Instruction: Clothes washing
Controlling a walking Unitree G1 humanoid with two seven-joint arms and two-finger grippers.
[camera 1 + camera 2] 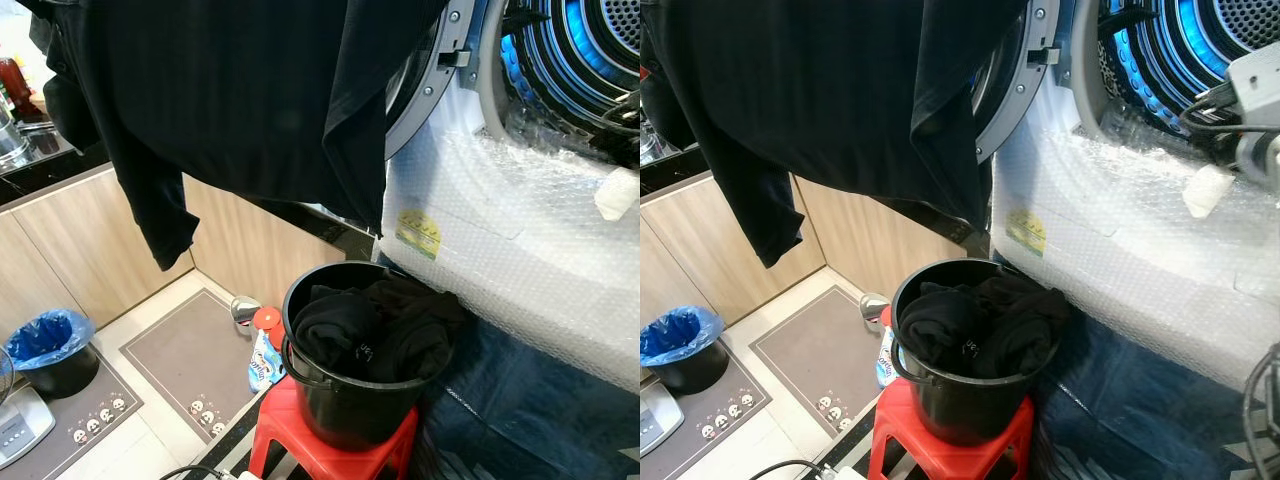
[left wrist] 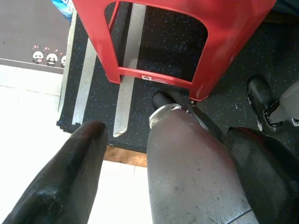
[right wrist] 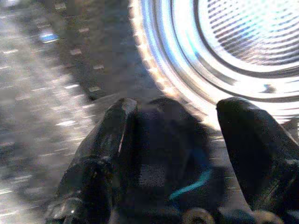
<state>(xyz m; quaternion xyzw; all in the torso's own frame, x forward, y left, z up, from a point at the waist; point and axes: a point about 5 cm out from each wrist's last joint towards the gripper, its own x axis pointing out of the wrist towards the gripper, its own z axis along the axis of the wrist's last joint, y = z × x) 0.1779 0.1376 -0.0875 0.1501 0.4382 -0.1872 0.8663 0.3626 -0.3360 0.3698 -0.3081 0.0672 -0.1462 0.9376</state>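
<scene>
right gripper [image 3: 175, 140] reaching into washer drum [image 1: 590, 50], fingers spread. left gripper [image 2: 163, 163] hanging low by red stool [image 2: 187, 42], fingers spread. black shirt [image 1: 230, 100] hanging up high. dark clothes [image 1: 370, 325] in black bucket [image 1: 350, 400].

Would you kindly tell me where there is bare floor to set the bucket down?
Free: the grey mat between the wooden cabinets and the red stool. Crowded: the black bucket is full of dark clothes; bottles lie beside the stool; a blue-lined bin takes the corner.
</scene>
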